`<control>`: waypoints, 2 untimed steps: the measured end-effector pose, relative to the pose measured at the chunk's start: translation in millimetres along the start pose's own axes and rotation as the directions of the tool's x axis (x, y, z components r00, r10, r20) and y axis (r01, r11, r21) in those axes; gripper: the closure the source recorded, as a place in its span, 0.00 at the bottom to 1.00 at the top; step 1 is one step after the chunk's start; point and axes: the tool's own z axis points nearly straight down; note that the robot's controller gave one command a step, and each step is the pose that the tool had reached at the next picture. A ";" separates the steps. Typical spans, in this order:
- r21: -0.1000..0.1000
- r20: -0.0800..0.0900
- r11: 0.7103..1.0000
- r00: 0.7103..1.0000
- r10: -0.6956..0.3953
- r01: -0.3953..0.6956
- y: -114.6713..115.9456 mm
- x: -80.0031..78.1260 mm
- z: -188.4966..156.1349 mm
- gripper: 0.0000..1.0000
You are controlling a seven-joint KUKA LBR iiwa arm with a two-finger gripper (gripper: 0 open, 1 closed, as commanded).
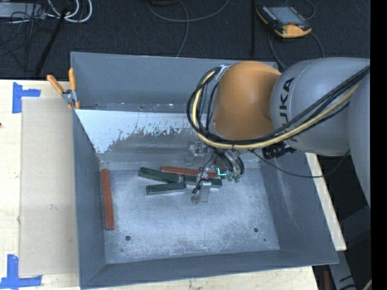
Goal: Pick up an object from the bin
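Hand: the hand is sitting at the right end of a small heap of sticks mid-bin; I cannot tell whether it is released or clenched.
Thing: the lower dark green stick is lying just left of the hand.
Axis: it is running left-right and pointing at the hand.
Risk: the upper green stick and the brown-red stick are crossing close by, so a grasp is likely catching two sticks, or only a tip that slips out.

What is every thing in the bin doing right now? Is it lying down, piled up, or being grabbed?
long red-brown stick: lying flat, alone, along the bin's left wall.
upper green stick: lying in the small pile mid-bin.
lower green stick: lying in the same pile, nearer the camera.
short red-brown stick: lying at the pile's far side.
gripper: down at the pile's right end; a grasp cannot be told.
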 end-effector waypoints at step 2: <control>0.000 0.007 0.999 0.999 -0.040 0.040 -69.0 -29.5 98.6 0.00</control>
